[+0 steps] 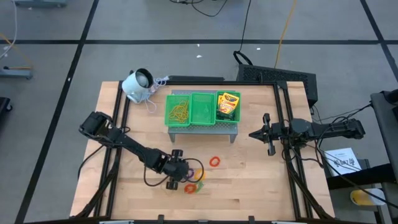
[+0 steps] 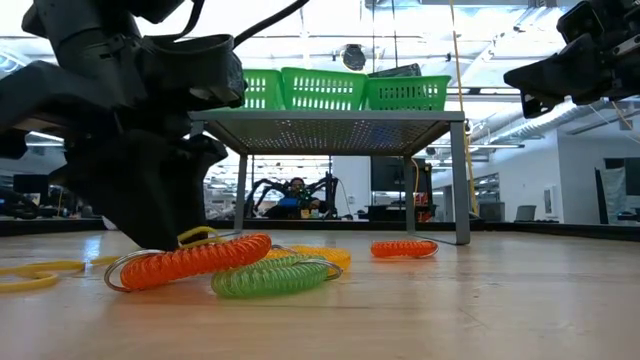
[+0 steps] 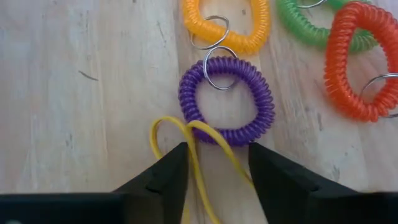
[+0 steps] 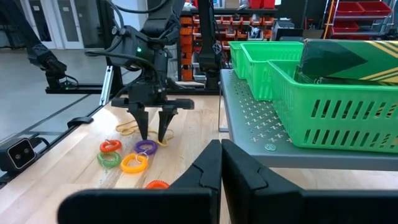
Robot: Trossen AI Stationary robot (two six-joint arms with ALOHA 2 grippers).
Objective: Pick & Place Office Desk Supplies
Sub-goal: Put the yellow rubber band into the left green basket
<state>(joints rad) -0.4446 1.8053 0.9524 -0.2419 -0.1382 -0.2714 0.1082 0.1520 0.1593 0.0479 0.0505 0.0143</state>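
1. High view: the left jaws [image 1: 185, 176] are down over the table's [image 1: 249, 186] near half among the rings; the right jaws [image 1: 267, 134] hang beside the green baskets [image 1: 202, 107], the right one holding a crayon box [image 1: 228, 106] and the left one rubber bands [image 1: 179, 111].
2. Low view: orange ring [image 2: 190, 260], green ring [image 2: 272, 276].
3. Left wrist view: jaws partly open astride a yellow rubber band [image 3: 193, 149], touching the purple ring [image 3: 227, 102]; nothing gripped.
4. Right wrist view: right jaws [image 4: 221, 163] closed, empty.
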